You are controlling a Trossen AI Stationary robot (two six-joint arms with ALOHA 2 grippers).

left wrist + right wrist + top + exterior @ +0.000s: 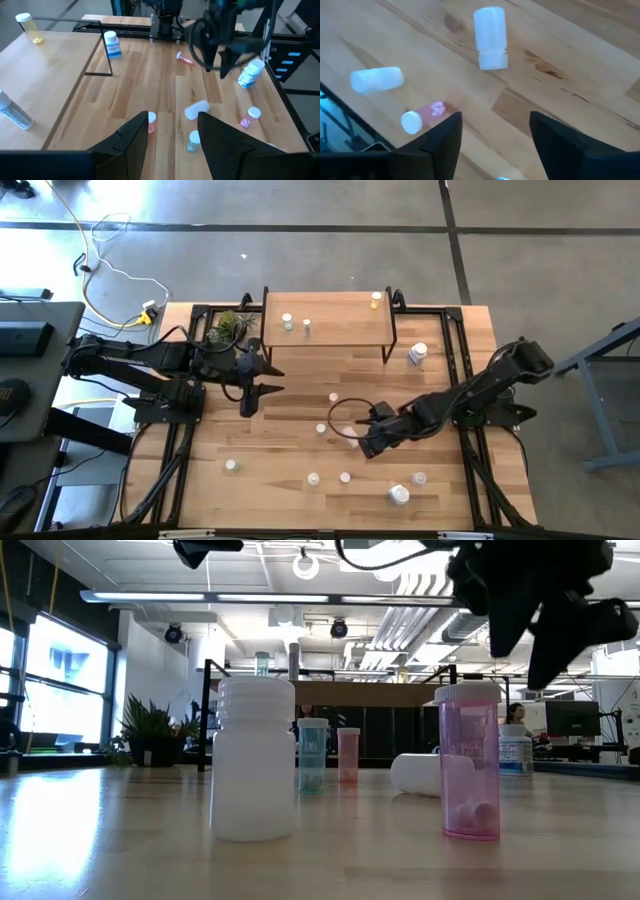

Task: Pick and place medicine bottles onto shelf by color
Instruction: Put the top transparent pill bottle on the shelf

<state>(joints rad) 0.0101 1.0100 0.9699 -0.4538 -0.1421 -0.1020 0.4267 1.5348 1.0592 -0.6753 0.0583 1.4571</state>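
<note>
Medicine bottles are scattered over the table (270,450), most of them between its middle and its near edge, and a few are already set on the shelf (330,330) at the far edge. In the low view a pink bottle (470,762) with a white cap stands upright, its long axis vertical, with small pills seen through its clear wall. A squat white bottle (254,760) also stands upright beside it. Behind them, another white bottle (415,774) lies on its side, its long axis level with the table.

Such bottles are judged light, rigid and smooth, so a slip under a loose pinch is likely, and a tipped one would roll. An upright bottle is best taken across the body just below the cap; a lying one would have to be gripped across its width, square to its long axis.

The right claw (366,438) hangs above the table towards the near right part, over the pink bottle (422,117) in its wrist view. Its fingers are spread with nothing between them. The left claw (252,383) waits near the far left part of the table, beside a small plant (228,328), parted and empty.
</note>
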